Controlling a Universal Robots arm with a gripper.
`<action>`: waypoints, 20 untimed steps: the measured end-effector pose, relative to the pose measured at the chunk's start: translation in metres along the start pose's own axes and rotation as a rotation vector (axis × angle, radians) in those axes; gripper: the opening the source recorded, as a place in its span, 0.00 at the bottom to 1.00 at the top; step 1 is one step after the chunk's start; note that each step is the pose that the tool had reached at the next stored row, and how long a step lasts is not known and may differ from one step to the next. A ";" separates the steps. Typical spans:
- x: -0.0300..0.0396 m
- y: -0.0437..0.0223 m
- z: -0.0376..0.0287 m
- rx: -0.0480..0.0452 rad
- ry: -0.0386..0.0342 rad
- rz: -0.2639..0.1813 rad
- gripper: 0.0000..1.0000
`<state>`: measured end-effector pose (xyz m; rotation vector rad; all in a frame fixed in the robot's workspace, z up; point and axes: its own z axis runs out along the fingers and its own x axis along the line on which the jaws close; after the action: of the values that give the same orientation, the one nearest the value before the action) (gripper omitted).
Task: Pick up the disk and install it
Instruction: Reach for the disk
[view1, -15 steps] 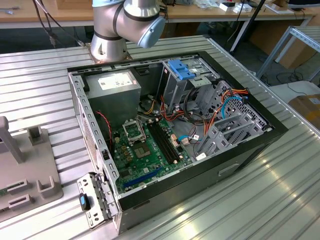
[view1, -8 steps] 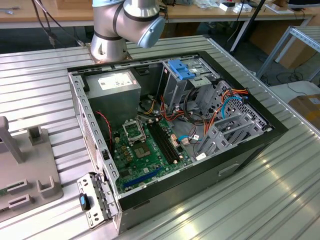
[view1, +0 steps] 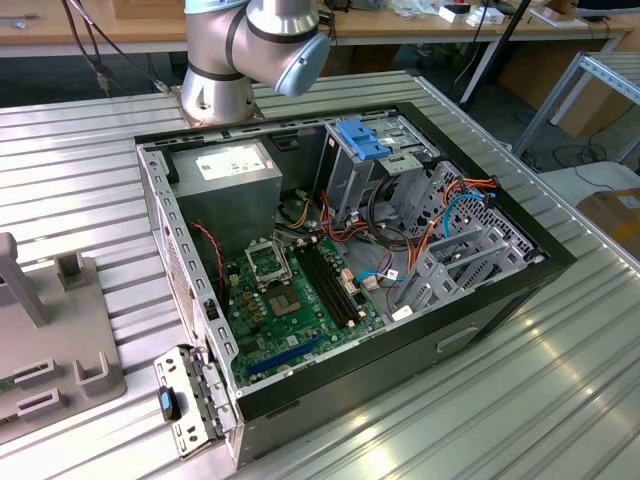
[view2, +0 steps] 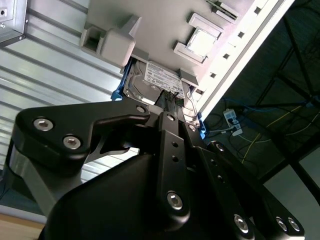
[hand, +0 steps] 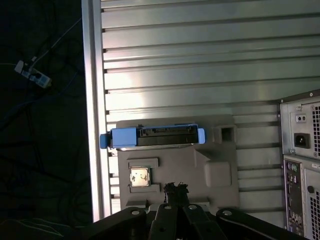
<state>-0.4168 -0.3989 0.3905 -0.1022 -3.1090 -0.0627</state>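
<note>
The disk (hand: 152, 136) stands on its edge in a slot of a grey fixture plate (hand: 220, 150), its blue side rails and end tabs showing. In the second wrist view the disk (view2: 155, 80) shows a silver face with a white label and blue rails. My gripper (hand: 175, 189) hovers over the fixture plate, a short way off the disk, shut with nothing in it. In the second wrist view the gripper (view2: 170, 98) overlaps the disk's near edge.
An open computer case (view1: 480, 330) lies on the ribbed metal table, with a drive cage and a light-blue latch (view1: 362, 138) at its far end. The case's back panel (hand: 300, 150) is beside the fixture plate (view1: 60, 340). A processor chip (hand: 139, 176) rests in the fixture. The table edge (hand: 92, 125) runs close to the disk.
</note>
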 end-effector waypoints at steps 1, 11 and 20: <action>0.0000 0.0000 0.0000 0.0000 0.0000 0.000 0.11; 0.0004 0.0012 0.0000 0.0000 0.0000 0.000 0.11; 0.0170 0.0332 0.0019 -0.0001 0.0000 0.000 0.11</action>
<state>-0.4317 -0.3647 0.3905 -0.1021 -3.1090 -0.0628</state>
